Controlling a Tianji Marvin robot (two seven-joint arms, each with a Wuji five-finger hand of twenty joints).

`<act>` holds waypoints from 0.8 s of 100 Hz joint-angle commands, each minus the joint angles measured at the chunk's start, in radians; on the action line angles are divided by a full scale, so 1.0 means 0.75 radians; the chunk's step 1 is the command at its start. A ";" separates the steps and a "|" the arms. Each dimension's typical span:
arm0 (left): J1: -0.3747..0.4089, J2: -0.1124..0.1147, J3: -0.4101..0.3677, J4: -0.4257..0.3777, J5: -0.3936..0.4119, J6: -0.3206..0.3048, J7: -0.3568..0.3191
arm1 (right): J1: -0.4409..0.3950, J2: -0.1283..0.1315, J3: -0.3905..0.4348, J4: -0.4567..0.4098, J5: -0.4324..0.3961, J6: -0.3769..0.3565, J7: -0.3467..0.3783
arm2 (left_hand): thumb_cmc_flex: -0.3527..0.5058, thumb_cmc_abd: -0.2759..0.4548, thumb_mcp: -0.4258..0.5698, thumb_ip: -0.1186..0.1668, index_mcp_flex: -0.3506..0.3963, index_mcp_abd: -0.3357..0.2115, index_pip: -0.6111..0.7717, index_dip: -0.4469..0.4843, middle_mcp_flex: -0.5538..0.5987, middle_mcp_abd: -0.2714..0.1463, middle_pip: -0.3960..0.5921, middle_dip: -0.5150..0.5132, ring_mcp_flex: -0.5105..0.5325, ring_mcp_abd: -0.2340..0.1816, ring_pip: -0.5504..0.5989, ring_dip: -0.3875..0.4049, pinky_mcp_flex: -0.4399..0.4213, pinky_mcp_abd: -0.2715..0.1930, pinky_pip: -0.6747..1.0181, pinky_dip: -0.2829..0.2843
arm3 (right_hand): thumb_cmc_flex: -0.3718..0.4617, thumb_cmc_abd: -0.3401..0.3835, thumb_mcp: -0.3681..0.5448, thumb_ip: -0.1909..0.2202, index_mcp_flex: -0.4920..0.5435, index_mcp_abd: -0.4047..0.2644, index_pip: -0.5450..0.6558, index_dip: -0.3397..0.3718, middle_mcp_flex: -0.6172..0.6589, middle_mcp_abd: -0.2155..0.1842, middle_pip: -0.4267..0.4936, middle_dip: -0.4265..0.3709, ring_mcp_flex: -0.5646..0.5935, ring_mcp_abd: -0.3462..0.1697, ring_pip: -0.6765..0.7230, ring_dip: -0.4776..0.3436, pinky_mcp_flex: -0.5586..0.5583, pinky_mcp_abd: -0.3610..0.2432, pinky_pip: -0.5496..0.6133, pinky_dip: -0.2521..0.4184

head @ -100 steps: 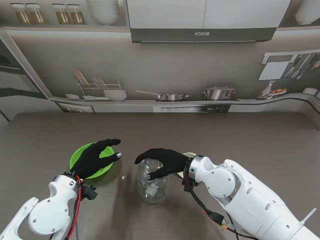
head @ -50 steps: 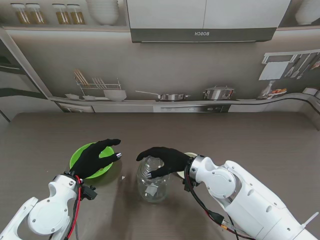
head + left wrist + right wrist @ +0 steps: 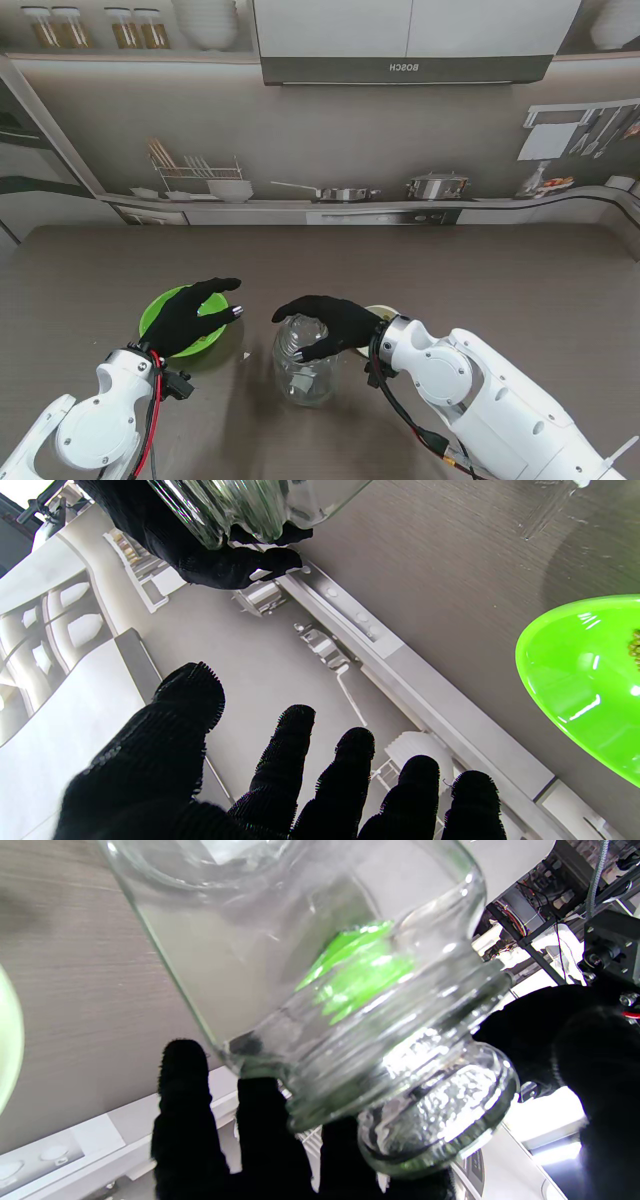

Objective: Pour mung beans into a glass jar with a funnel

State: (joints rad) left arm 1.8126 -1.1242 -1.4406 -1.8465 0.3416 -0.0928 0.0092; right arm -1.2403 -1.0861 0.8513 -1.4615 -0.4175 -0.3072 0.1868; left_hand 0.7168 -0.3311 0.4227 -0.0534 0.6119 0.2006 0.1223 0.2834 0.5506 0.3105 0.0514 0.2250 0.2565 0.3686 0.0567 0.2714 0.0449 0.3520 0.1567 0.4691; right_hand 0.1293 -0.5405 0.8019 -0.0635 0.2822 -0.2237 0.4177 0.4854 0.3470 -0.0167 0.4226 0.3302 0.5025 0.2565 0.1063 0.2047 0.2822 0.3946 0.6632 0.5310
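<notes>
Reaching for glass jar [image 3: 303, 365] — mung beans [image 3: 635, 649] in green bowl [image 3: 205, 340].

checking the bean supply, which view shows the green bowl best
The stand view: the whole green bowl shows, partly under the left hand. The left wrist view shows one edge with a few beans; the right wrist view only a green blur through the glass jar.

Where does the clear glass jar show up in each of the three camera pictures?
Stand view: clear glass jar near the middle, under the right hand.
Left wrist view: jar at the top edge.
Right wrist view: jar fills the frame.
Shared landmark: bright green bowl.
</notes>
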 commanded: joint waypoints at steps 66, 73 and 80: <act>0.008 -0.001 -0.005 -0.010 -0.001 -0.011 -0.025 | -0.031 0.025 0.118 -0.269 -0.239 0.159 0.074 | 0.007 0.074 -0.029 0.028 -0.016 -0.038 -0.016 -0.005 0.013 -0.017 0.002 0.013 -0.017 -0.009 -0.014 -0.007 -0.022 -0.040 -0.030 0.014 | -0.087 -0.030 0.040 0.062 0.071 -0.029 -0.100 0.195 0.016 0.021 0.113 0.131 0.219 -0.037 0.220 0.209 0.096 0.004 0.261 0.221; 0.008 -0.001 -0.006 -0.010 -0.001 -0.013 -0.024 | -0.026 0.034 0.123 -0.303 -0.276 0.170 0.105 | 0.008 0.072 -0.029 0.028 -0.013 -0.040 -0.015 -0.005 0.014 -0.014 0.002 0.013 -0.016 -0.006 -0.013 -0.007 -0.021 -0.040 -0.030 0.014 | -0.090 -0.035 0.048 0.068 0.086 -0.035 -0.084 0.218 0.033 0.030 0.128 0.161 0.244 -0.045 0.294 0.274 0.107 -0.008 0.311 0.269; 0.009 -0.001 -0.007 -0.011 -0.002 -0.014 -0.025 | -0.020 0.042 0.125 -0.332 -0.318 0.177 0.134 | 0.006 0.075 -0.030 0.027 -0.016 -0.043 -0.015 -0.005 0.013 -0.017 0.002 0.013 -0.017 -0.008 -0.014 -0.007 -0.021 -0.040 -0.030 0.014 | -0.098 -0.034 0.054 0.072 0.094 -0.042 -0.068 0.232 0.046 0.039 0.147 0.192 0.261 -0.058 0.374 0.333 0.125 -0.025 0.358 0.309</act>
State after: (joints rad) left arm 1.8141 -1.1239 -1.4434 -1.8464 0.3422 -0.0998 0.0091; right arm -1.2644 -1.0595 0.9438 -1.6833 -0.6487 -0.1773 0.2635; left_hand 0.7168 -0.3311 0.4204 -0.0534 0.6119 0.1996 0.1223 0.2834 0.5506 0.3105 0.0514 0.2252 0.2565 0.3686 0.0567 0.2714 0.0449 0.3521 0.1567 0.4691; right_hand 0.0947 -0.5424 0.8252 -0.0422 0.3447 -0.2269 0.3566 0.6223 0.3643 -0.0001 0.5145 0.4504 0.6650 0.2303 0.3398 0.4111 0.3650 0.3993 0.8834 0.7251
